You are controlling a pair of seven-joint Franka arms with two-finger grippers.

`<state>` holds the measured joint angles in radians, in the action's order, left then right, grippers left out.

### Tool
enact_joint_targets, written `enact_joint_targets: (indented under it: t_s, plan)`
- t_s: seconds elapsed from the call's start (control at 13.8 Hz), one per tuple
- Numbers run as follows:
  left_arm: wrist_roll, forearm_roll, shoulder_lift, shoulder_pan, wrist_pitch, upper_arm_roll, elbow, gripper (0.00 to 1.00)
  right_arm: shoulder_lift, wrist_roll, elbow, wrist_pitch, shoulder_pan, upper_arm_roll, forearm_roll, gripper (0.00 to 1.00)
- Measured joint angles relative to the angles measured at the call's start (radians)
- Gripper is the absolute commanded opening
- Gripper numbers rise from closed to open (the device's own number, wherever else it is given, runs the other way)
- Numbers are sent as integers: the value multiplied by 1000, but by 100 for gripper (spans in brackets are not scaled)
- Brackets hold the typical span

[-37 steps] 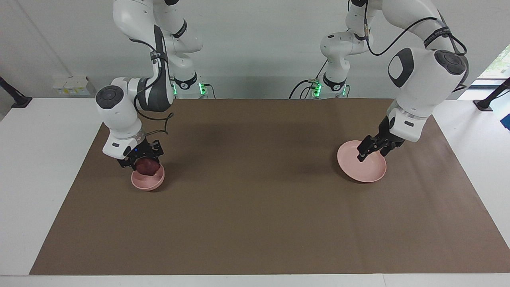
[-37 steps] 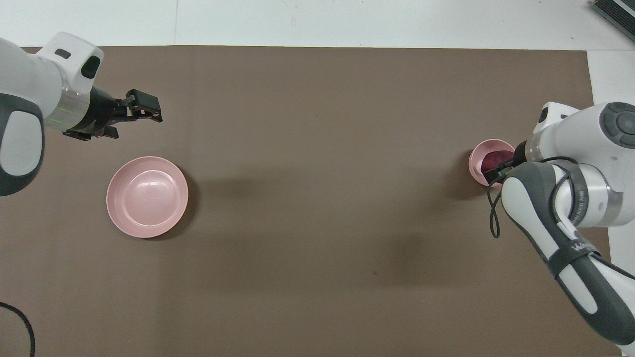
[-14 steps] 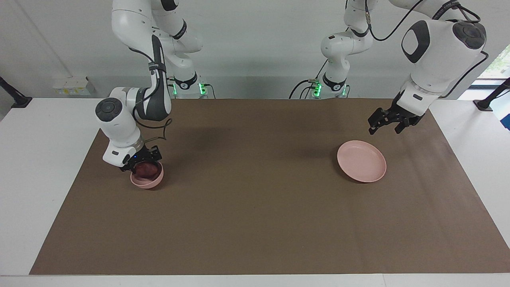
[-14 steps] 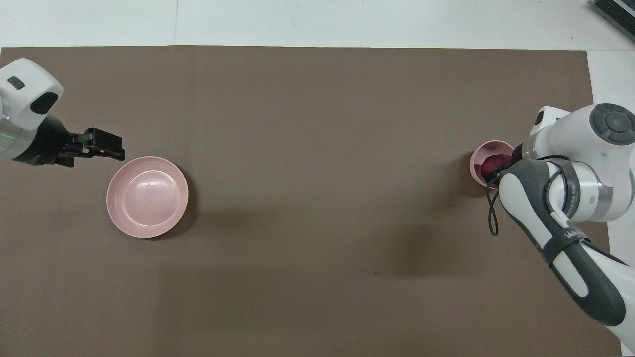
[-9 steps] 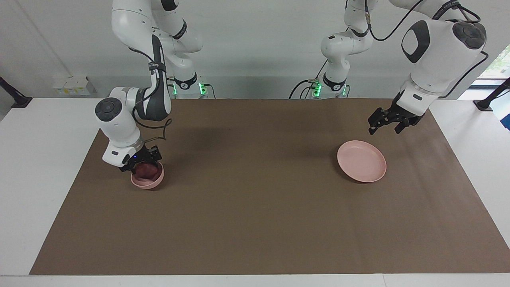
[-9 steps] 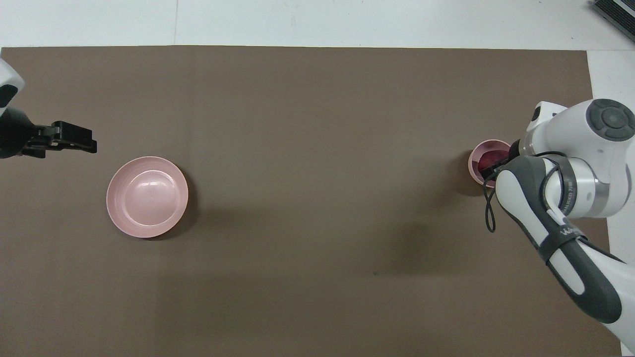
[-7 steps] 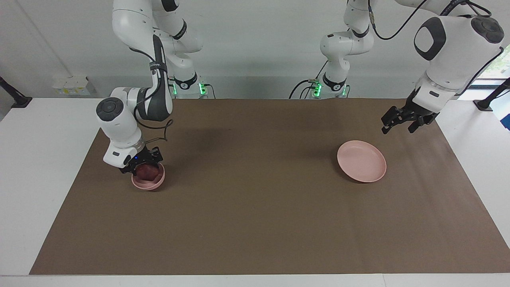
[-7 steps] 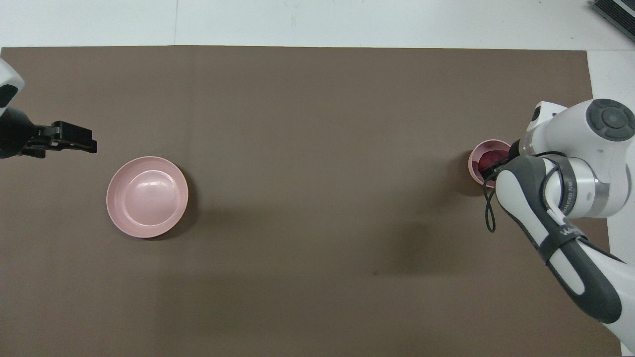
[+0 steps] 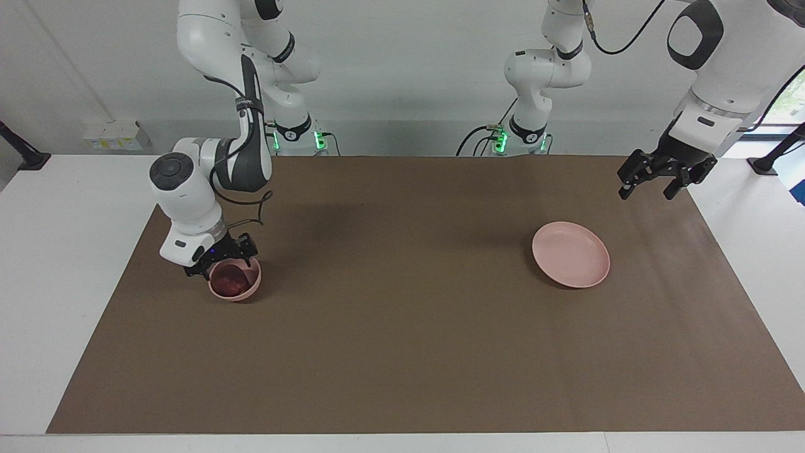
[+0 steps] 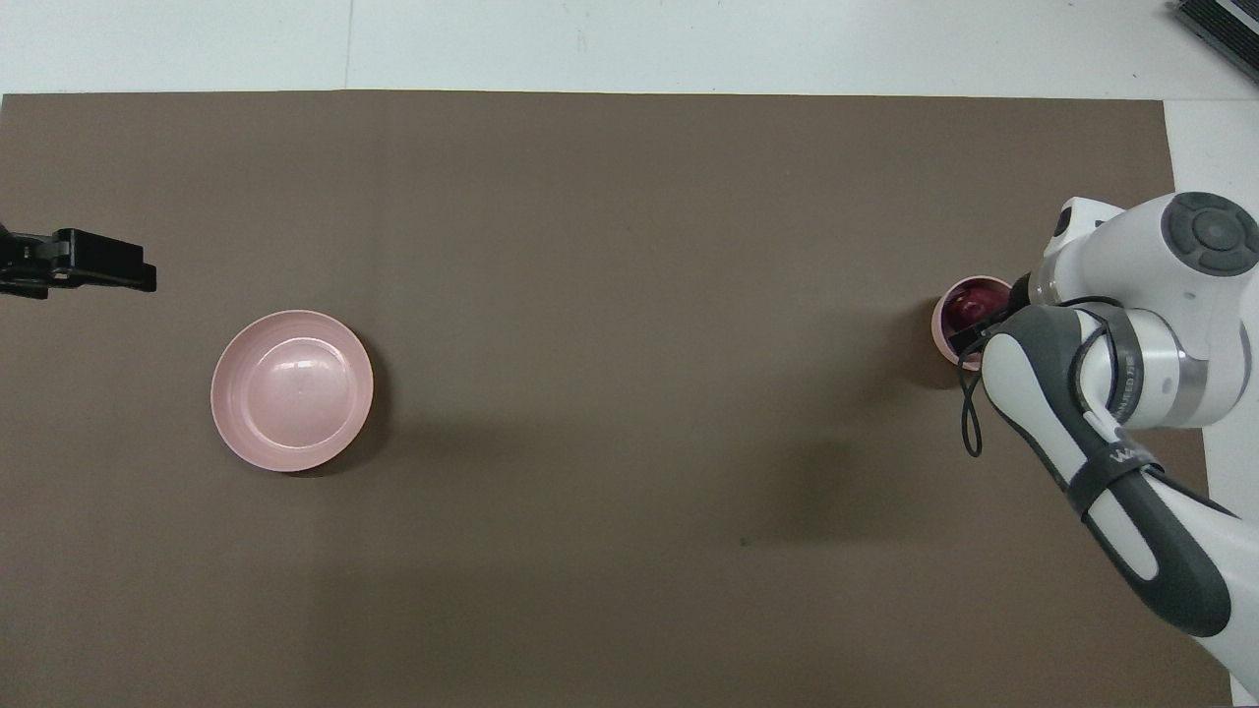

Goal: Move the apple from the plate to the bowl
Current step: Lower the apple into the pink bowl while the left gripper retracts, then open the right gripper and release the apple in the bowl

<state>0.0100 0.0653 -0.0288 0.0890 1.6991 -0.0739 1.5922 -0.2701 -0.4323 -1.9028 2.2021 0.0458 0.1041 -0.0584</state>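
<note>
The dark red apple (image 9: pixel 231 281) lies inside the small pink bowl (image 9: pixel 251 287) at the right arm's end of the brown mat. In the overhead view the apple (image 10: pixel 968 306) shows in the bowl (image 10: pixel 941 317), half covered by the right arm. My right gripper (image 9: pixel 220 264) hangs just over the bowl, open, with its fingers apart above the rim and clear of the apple. The flat pink plate (image 9: pixel 571 254) (image 10: pixel 292 390) sits bare toward the left arm's end. My left gripper (image 9: pixel 648 189) (image 10: pixel 138 275) is raised and open, holding nothing, over the mat's edge at that end.
A brown mat (image 9: pixel 402 352) covers most of the white table (image 9: pixel 63 251). The arms' bases and cables (image 9: pixel 497 141) stand at the robots' edge. Between the bowl and the plate lies bare mat.
The right gripper has opened and the apple has dropped lower into the bowl. The left gripper has risen and drawn away from the plate toward its own end of the table.
</note>
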Motion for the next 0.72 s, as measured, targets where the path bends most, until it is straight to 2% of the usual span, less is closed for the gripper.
enact_joint_targets:
  t_s: [0.29,0.72]
  plan:
    - [0,-1,1,-3,-1,-19,0,100,45,105,26,-22,20,-1,0,100]
    - [0,-1,1,-2,-2,-21,0,100,223,297,46,-237,38,0,0,100]
